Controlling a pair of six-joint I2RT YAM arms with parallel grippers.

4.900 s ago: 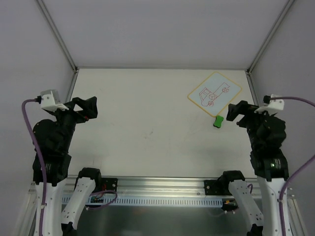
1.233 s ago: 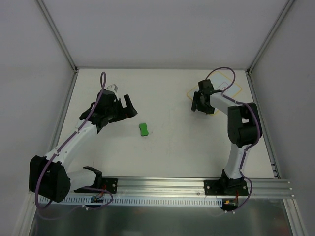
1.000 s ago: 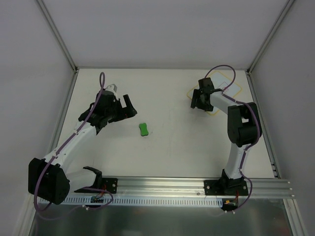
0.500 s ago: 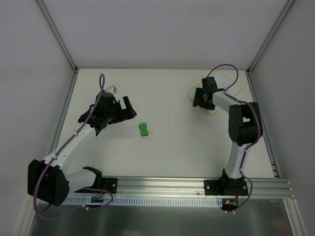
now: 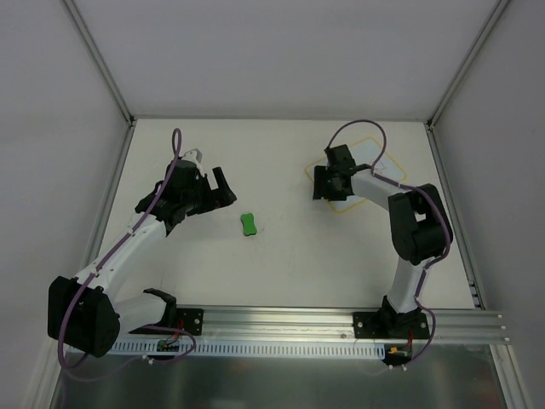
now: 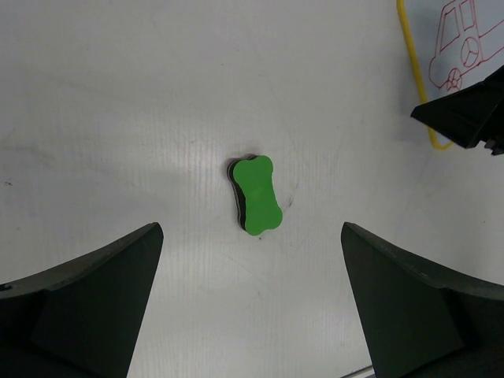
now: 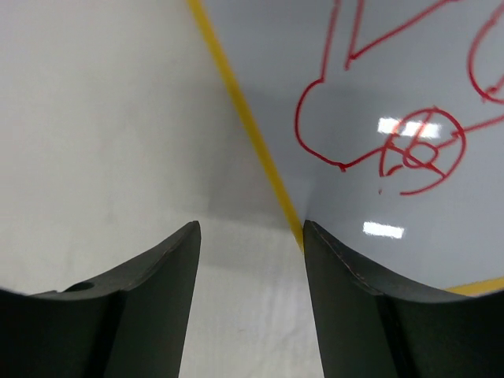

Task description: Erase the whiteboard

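White tabletop inside a grey-walled enclosure. Whiteboard (image 5: 368,153) flat in the upper right of the overhead view, red vehicle drawing not yet wiped. Right gripper (image 7: 250,227) low at the board's left edge, jaws part open and astride the yellow border, one finger over the board, the other over bare table, nothing clamped. Left gripper (image 5: 226,187) spread wide and empty, aimed at the green eraser (image 6: 256,194) at mid-table, not touching it.

Likely trouble: skidding or tipping the board by closing on so thin an edge; twisting the eraser loose through an off-centre pinch.

Only from the right wrist: border between the fingers, wheel lines close up. Only from overhead: drawing mostly hidden under the arm.
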